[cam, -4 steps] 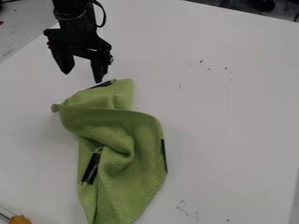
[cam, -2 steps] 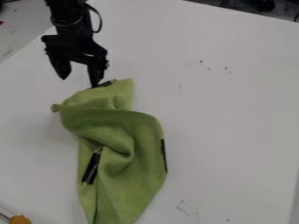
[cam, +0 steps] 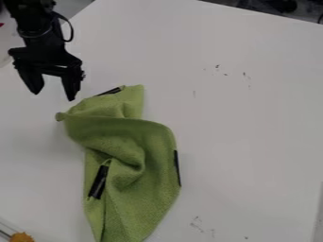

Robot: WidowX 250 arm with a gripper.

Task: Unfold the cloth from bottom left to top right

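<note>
The green cloth (cam: 142, 142) lay bunched from the left centre of the frame to its bottom edge, its upper part folded across itself and a black strip (cam: 99, 182) exposed beside the central crease. Its small knobbed corner pointed left, toward the side where you had the gripper (cam: 53, 97); that placement probably served an approach to the upper-left folds. The gripper hung at the upper left of the frame, fingers spread with nothing between them, just beyond the cloth's upper-left edge. The unfolding appeared to be at its start, and you likely needed a single layer between the fingers, since a deeper pinch could have dragged the whole bundle.

To the right of the cloth, the white counter (cam: 240, 132) offered you a broad stretch toward the upper right, bounded by its far edge along the top. At the lower-left corner, an orange object (cam: 22, 237) sat near the frame's border.
</note>
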